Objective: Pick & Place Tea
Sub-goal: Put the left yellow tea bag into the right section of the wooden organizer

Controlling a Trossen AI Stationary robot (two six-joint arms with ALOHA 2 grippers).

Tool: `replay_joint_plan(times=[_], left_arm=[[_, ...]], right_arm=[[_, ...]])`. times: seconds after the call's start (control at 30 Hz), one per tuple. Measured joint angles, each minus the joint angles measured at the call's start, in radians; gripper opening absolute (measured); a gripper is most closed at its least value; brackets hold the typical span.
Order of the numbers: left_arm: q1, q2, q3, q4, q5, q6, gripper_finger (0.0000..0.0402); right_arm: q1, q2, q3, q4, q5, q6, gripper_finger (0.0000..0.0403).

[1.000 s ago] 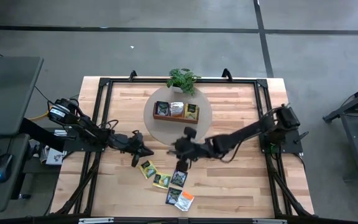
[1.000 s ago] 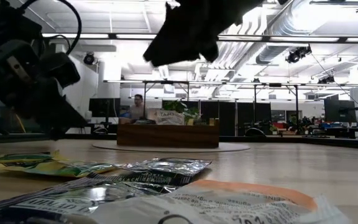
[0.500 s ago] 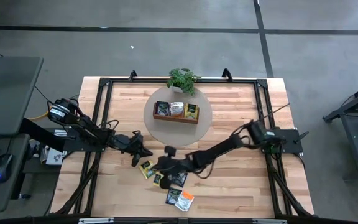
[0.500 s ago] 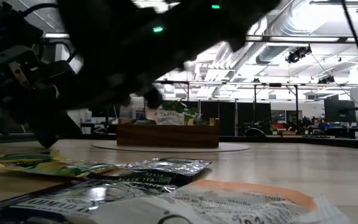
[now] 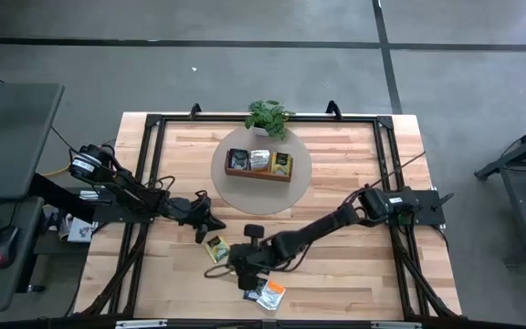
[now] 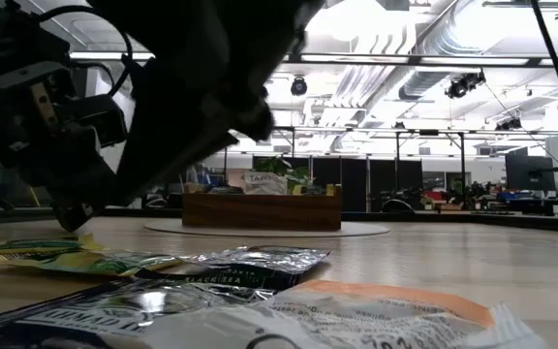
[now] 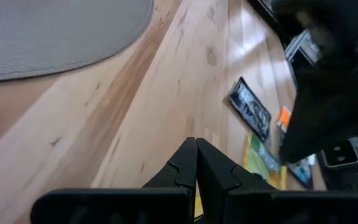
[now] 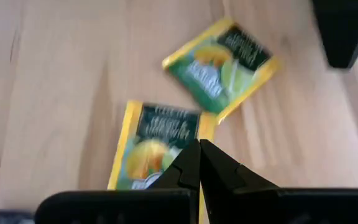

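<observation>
High view first: the wooden tabletop (image 5: 354,155) fills the middle of the floor, framed by black rails. On its far half lies a round grey mat (image 5: 295,178), and on the mat sits a brown wooden tray (image 5: 259,175) of three compartments with tea sachets in each. On the mat's far edge stands a small green potted plant (image 5: 268,117).

From the right side the right arm (image 5: 336,222) stretches low across the tabletop toward the near middle, and the right gripper (image 5: 246,270) sits over the loose pile of tea sachets there. Its own wrist view shows the right gripper's two fingers pressed together with nothing between them, directly above a yellow-green sachet (image 8: 154,140), with a second yellow-green sachet (image 8: 222,62) lying just beyond it at an angle.

The left arm (image 5: 126,192) reaches in from the left; the left gripper (image 5: 210,223) waits near the mat's near edge, its fingers also pressed together and holding nothing.

Loose sachets lie flat on the tabletop near the front edge: a yellow-green one (image 5: 216,247) beside the right gripper, a white and orange one (image 5: 271,292) nearest the front, and a dark one (image 7: 250,113) seen from the left wrist.
</observation>
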Motion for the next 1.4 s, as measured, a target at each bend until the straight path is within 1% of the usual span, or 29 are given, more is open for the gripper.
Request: replay_joint_plan(times=[0.1, 0.17, 0.27, 0.37, 0.47, 0.63, 0.73, 0.87, 1.13, 1.4], left_arm=[[0.000, 0.001, 0.024, -0.023, 0.010, -0.018, 0.0001], [0.000, 0.001, 0.052, -0.057, 0.037, -0.022, 0.0001], [0.000, 0.001, 0.099, -0.151, 0.062, -0.014, 0.0001], [-0.001, 0.000, 0.123, -0.237, 0.054, 0.002, 0.0001], [-0.001, 0.000, 0.119, -0.241, 0.052, 0.003, 0.0001], [0.000, -0.008, 0.119, -0.270, 0.059, 0.005, 0.0001], [0.000, -0.044, 0.118, -0.367, 0.060, 0.011, 0.0001], [0.000, -0.114, 0.118, -0.491, 0.037, 0.003, 0.0001], [0.000, -0.226, 0.118, -0.710, 0.007, -0.027, 0.0001], [0.000, -0.235, 0.118, -0.751, 0.004, -0.022, 0.0001]], right_arm=[[0.034, 0.000, -0.016, -0.027, 0.041, 0.042, 0.0001], [0.046, 0.000, -0.016, -0.025, 0.054, 0.060, 0.0000], [0.052, 0.000, -0.015, -0.020, 0.098, 0.075, 0.0000], [0.056, 0.000, -0.015, -0.018, 0.125, 0.075, 0.0000], [0.055, 0.005, -0.016, 0.011, 0.119, 0.074, 0.0000], [0.043, 0.022, -0.015, 0.136, 0.112, 0.024, 0.0000], [0.029, 0.038, -0.015, 0.200, 0.099, 0.002, 0.0000], [0.007, 0.051, -0.016, 0.259, 0.095, -0.027, 0.0000], [-0.029, 0.081, -0.015, 0.319, 0.051, -0.050, 0.0000], [-0.040, 0.105, -0.015, 0.355, 0.037, -0.049, 0.0000]])
